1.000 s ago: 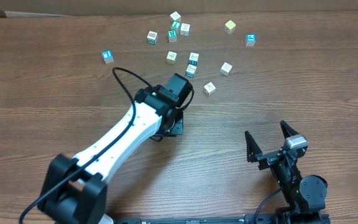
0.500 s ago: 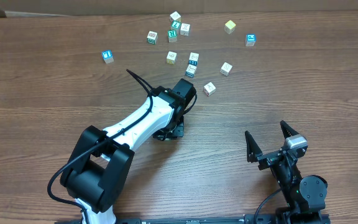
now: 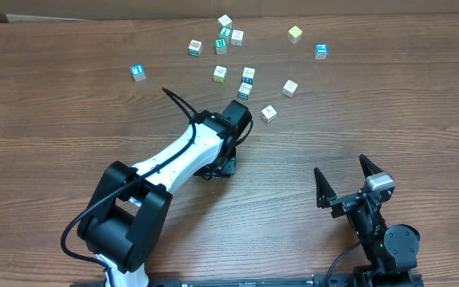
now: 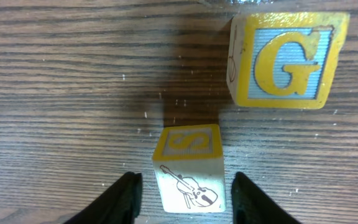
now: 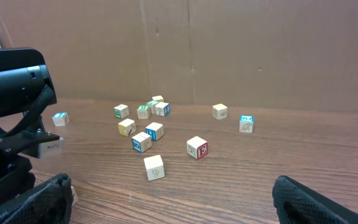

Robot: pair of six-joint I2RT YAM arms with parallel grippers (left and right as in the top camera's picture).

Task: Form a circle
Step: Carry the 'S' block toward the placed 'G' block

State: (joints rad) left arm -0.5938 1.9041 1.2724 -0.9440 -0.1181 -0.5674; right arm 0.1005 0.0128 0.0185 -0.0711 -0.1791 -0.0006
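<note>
Here, left tool (image 4: 183, 188) stood slightly parted astride violin block (image 4: 188, 167), not touching; right tool (image 3: 341, 169) wide, empty. Block judged light, rigid, smooth: take by opposite flat sides.

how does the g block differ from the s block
G block: yellow letter on blue; S block: pale letter on yellow, plus a violin drawing. S block sits inside the open left hand; G block lies beyond it. Both are yellow-edged cubes on the table.
</note>
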